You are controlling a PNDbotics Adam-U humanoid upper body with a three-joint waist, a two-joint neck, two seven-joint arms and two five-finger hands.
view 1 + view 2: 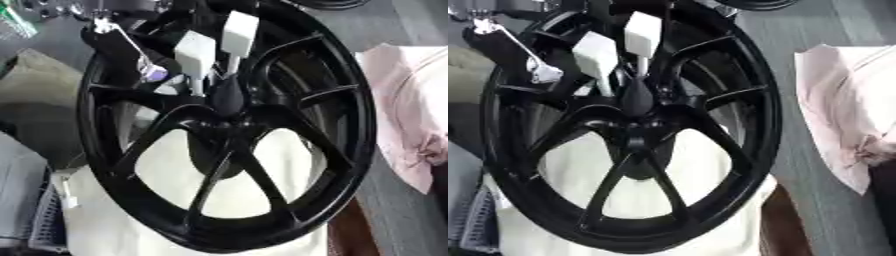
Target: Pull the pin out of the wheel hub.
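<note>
Workshop: black wheel hub on a cloth-covered bench.

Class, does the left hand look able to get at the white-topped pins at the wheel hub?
Probably yes: the left hand sits close beside the white-topped pins, whose tops stand uncovered.

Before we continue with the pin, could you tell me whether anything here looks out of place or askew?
Nothing looks damaged or spilled. The black wheel appears tilted in view, resting on a white surface. Two white blocks sit over the hub; a pink cloth lies crumpled beside it.
</note>
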